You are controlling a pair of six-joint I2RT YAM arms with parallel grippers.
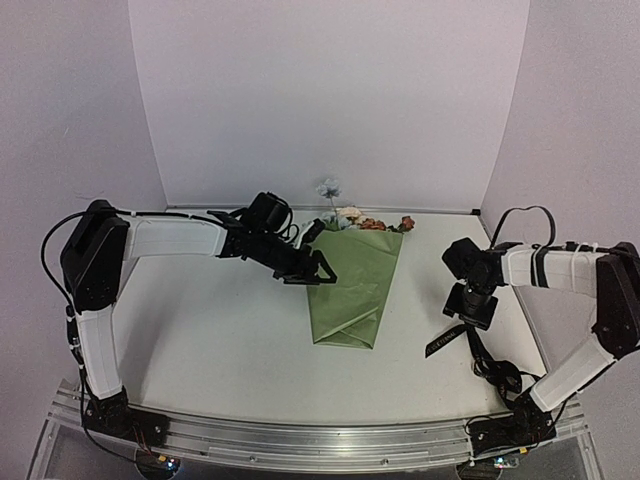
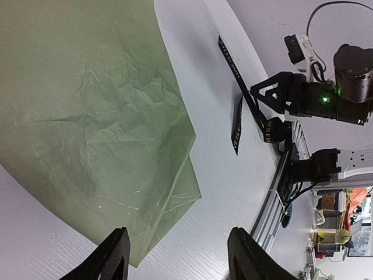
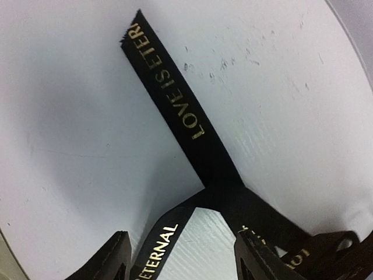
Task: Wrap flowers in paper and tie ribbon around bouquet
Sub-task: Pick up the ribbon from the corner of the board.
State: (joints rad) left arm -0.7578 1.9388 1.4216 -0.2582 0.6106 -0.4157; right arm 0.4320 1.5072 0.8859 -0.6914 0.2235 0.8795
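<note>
The bouquet (image 1: 352, 290) lies flat in the middle of the desk (image 1: 220, 330). Its olive-green paper (image 2: 87, 116) is folded into a cone, with the narrow end toward the arms and the flowers (image 1: 350, 215) spilling from the wide far end. The left jaws stand released beside the cone's left edge, near its wide end, holding nothing. In the left wrist view the folded paper lies just ahead of them. Well to the right, apart from the cone, the black ribbon (image 3: 175, 99) rests on the desk, its gold lettering face up and two runs meeting in a V. The right jaws hang directly over it, spread apart, with nothing visibly pinched between them. The wrapping looks finished, and the step in hand appears to be picking up the ribbon for tying. To do that well, the right jaws should likely come straight down astride one run, set across its width. The spot by the bend may suit best, since the band there may sit slightly proud of the surface, though the pictures cannot confirm that. A flat ribbon slips easily, so they should close fully before lifting. The left jaws could meanwhile steady the cone so its folds do not spring open.
</note>
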